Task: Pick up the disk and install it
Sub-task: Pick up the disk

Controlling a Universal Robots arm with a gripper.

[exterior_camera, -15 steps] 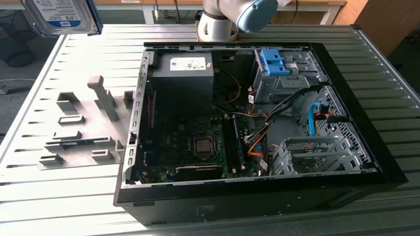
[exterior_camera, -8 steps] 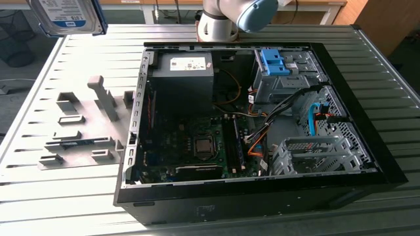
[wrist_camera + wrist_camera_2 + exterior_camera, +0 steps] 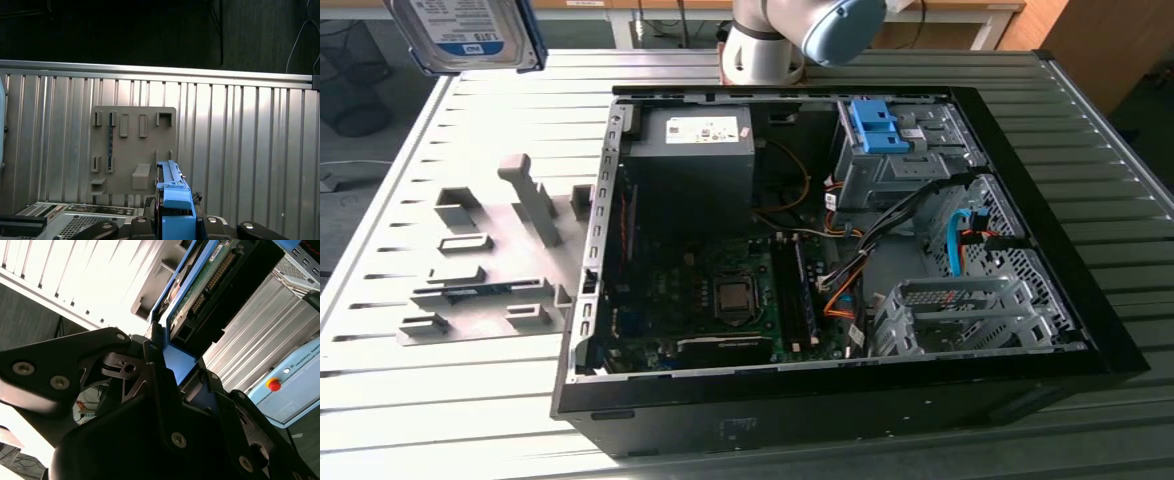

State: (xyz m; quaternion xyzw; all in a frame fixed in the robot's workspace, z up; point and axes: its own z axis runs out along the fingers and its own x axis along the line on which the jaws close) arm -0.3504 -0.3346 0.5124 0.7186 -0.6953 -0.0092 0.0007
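Gripper: We see the gripper [image 3: 177, 360] pinching the disk [image 3: 200, 285]. Its black fingers [image 3: 152, 352] press in on both sides of the blue rail [image 3: 174, 192].
Disk: It sticks out past the fingertips. We can see its green board in the second wrist view. In the exterior view the disk [image 3: 464, 35] hangs in the air, and nothing under it is touching it.
Below the gripper: A grey plate [image 3: 132, 150] with little slots lies flat on the table [image 3: 440, 420]. It is well apart from the disk.
Off to the side of the gripper: The open case [image 3: 1067, 330] sits on the same table, well apart from the disk. The plate lies between the case and the table edge.
Inside the case: We see a metal cage [image 3: 947, 315] at the end of the case farthest from the gripper. A blue bracket [image 3: 878, 125] sits near the far wall of the case.
Done: We think the pick-up part is done, because the disk is held tight and is up off the table.
Left: We think the install part is not yet done. The disk is not in the case and is not touching it.
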